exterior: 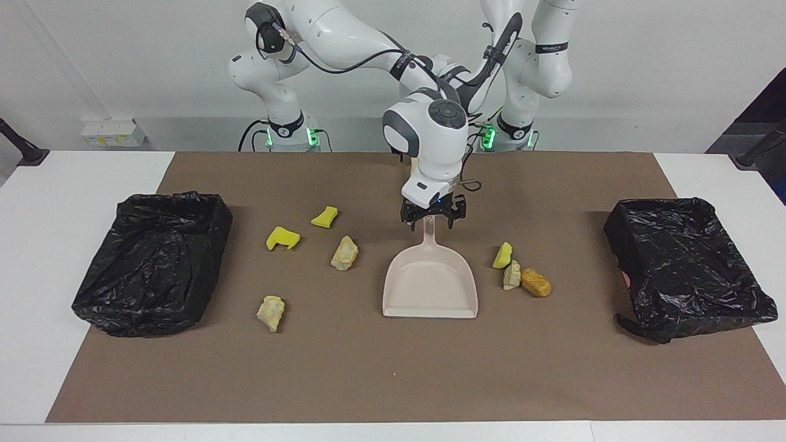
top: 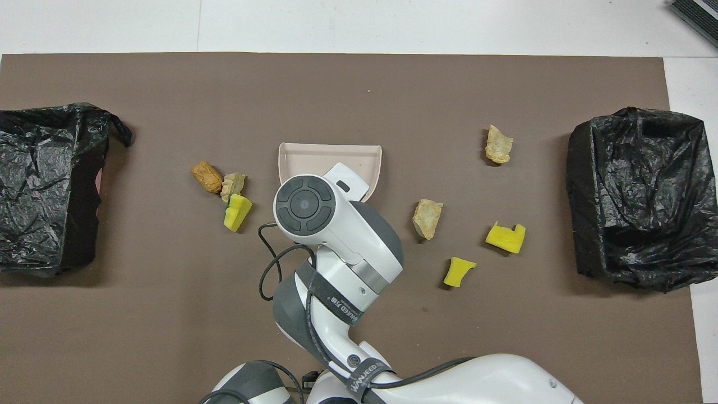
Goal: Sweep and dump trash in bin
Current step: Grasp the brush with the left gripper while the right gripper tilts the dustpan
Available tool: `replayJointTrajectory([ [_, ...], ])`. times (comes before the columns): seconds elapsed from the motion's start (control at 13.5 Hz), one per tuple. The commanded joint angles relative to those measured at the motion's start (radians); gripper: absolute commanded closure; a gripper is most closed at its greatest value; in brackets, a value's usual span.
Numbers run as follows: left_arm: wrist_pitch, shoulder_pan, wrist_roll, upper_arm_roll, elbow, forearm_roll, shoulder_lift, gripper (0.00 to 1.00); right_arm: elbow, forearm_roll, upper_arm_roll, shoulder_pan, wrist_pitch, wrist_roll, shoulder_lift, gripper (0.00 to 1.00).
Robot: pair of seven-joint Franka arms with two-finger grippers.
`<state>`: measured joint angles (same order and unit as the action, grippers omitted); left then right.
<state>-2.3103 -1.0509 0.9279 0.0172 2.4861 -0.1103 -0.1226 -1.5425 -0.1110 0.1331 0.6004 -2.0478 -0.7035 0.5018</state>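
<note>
The beige dustpan [exterior: 430,285] lies mid-table, mouth away from the robots; its rim [top: 331,150] shows in the overhead view. My right gripper [exterior: 431,226] is open, low over the dustpan's handle [exterior: 428,233], a finger on each side. Several trash scraps lie on the brown mat. Toward the right arm's end are two yellow pieces [exterior: 324,217] [exterior: 282,238] and two beige lumps [exterior: 344,253] [exterior: 271,312]. Toward the left arm's end, a yellow piece [exterior: 502,255], a beige lump [exterior: 511,275] and an orange-brown lump [exterior: 535,282] touch. The right arm hides my left gripper.
A black-bagged bin [exterior: 153,261] stands at the right arm's end of the mat and another one [exterior: 684,267] at the left arm's end. A dark cable loop [top: 269,269] hangs off the right arm's wrist.
</note>
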Motion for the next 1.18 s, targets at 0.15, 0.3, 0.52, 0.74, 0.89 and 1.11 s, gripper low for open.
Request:
replayJointTrajectory([
  [0.15,0.081,0.04,-0.061,0.004,-0.007,-0.005,-0.02,1.0,-0.113,-0.015,0.003,-0.002,-0.069,0.028,-0.065,0.0],
  [0.3,0.138,0.075,-0.089,0.004,-0.006,-0.005,-0.051,1.0,-0.116,-0.012,0.003,-0.002,-0.071,0.041,-0.065,0.0],
  [0.52,0.215,0.11,-0.144,0.003,-0.006,-0.003,-0.078,1.0,-0.116,-0.001,0.002,-0.004,-0.071,0.041,-0.065,0.0],
  [0.74,0.297,0.149,-0.185,0.003,-0.004,0.0,-0.097,1.0,-0.116,0.001,0.003,0.002,-0.08,0.03,-0.054,0.0],
  [0.89,0.339,0.199,-0.188,0.004,-0.004,0.011,-0.115,1.0,-0.117,0.001,0.003,0.007,-0.098,0.029,-0.052,0.04],
  [1.11,0.42,0.285,-0.285,0.003,-0.004,0.015,-0.149,1.0,-0.117,0.001,0.003,0.012,-0.106,0.029,-0.051,0.46],
])
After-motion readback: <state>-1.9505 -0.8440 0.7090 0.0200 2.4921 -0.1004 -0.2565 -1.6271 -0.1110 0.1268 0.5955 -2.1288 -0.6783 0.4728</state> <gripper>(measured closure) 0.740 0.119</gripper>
